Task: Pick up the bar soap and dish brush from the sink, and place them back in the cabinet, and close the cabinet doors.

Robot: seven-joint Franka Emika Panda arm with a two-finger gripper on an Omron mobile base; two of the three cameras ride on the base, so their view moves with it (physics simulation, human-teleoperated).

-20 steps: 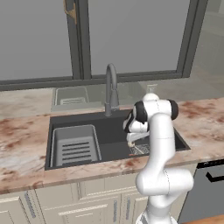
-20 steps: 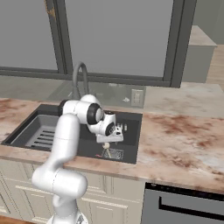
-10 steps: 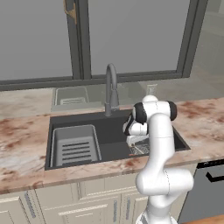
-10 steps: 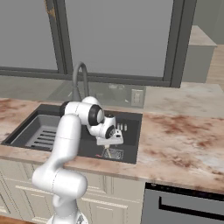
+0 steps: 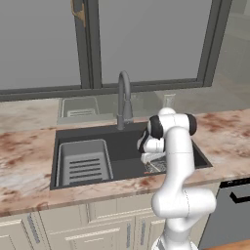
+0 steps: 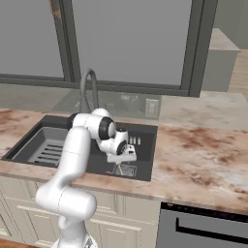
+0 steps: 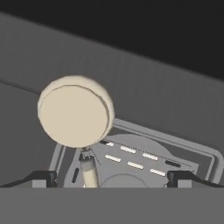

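Observation:
The dish brush (image 7: 73, 112) lies in the sink (image 5: 127, 168) over the drain, its round cream head close to the hand camera and its thin pale handle (image 7: 89, 173) running down between the finger tips. My gripper (image 7: 111, 179) is open, with both tips wide of the handle and not touching it. In the base views the gripper (image 5: 154, 165) (image 6: 123, 162) hangs low in the right half of the sink (image 6: 145, 138). A tiny reddish-brown sliver, probably the bar soap (image 6: 111, 172) (image 5: 147, 172), lies on the basin floor beside the hand. The cabinet and the cabinet doors are in view below the counter.
A pale grey slotted rack (image 5: 83, 163) fills the sink's left half. The tall curved faucet (image 5: 124, 97) rises behind the basin, close to the arm. Marbled counter (image 6: 198, 155) surrounds the sink, with a dishwasher front (image 6: 208, 225) below on the right.
The hand has sunk very slightly deeper into the sink. Its jaws stay open.

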